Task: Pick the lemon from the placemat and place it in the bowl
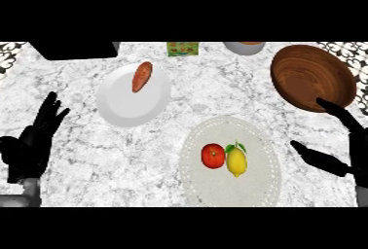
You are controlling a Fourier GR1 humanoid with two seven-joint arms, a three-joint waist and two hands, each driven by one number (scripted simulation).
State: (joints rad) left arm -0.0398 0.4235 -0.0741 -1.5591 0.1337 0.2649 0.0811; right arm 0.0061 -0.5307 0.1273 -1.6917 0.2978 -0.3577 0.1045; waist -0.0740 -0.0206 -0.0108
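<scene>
The left hand [30,143] is matte black, with long, slender, tapering fingers and a thick, rounded thumb at its side. Just behind its wrist a pale grey forearm [16,198] begins. The right hand [323,159] is the same plain black, smooth and unmarked.

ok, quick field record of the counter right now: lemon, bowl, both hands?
lemon: on placemat, just right of tomato
bowl: wooden, empty, beyond placemat at far right
plate: white, holds an orange-brown vegetable
left hand: open, resting at left edge
right hand: open, right of placemat, holding nothing
task state: lemon not yet picked
</scene>
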